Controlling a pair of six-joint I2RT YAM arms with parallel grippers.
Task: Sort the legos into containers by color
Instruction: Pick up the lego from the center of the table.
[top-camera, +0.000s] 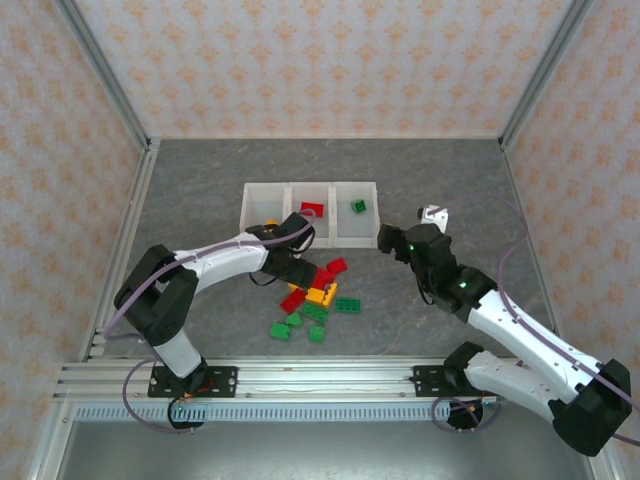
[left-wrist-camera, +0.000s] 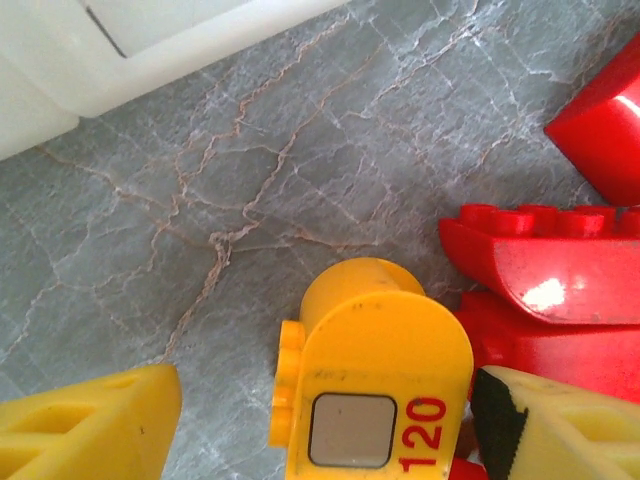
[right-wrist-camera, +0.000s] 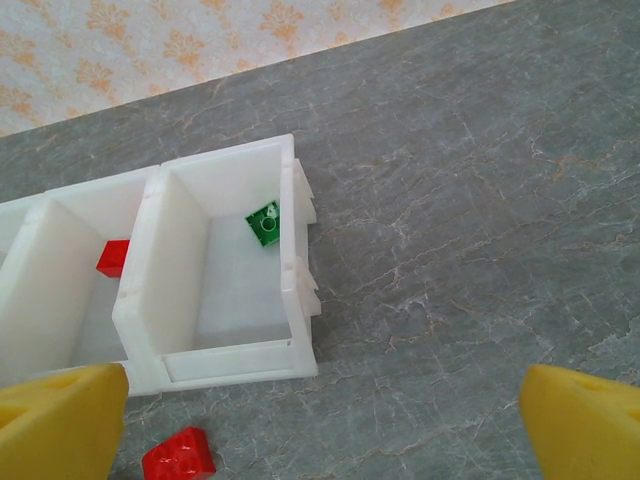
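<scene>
The three joined white bins (top-camera: 333, 213) stand mid-table: a yellow brick (top-camera: 271, 224) lies in the left one, a red brick (top-camera: 312, 209) in the middle one, a green brick (top-camera: 358, 206) in the right one. Loose red, orange-yellow and green legos (top-camera: 316, 298) lie in a pile in front of them. My left gripper (left-wrist-camera: 325, 430) is open and low over the pile. A yellow brick marked 120 (left-wrist-camera: 375, 370) sits between its fingers: the right pad touches it, the left finger stands apart. My right gripper (right-wrist-camera: 325, 430) hangs open and empty just right of the bins.
Red bricks (left-wrist-camera: 545, 270) crowd the right side of the left gripper. A single red brick (right-wrist-camera: 178, 457) lies in front of the right bin (right-wrist-camera: 300, 260). Metal frame posts and wallpapered walls enclose the table. Bare grey surface stretches to the right of the bins.
</scene>
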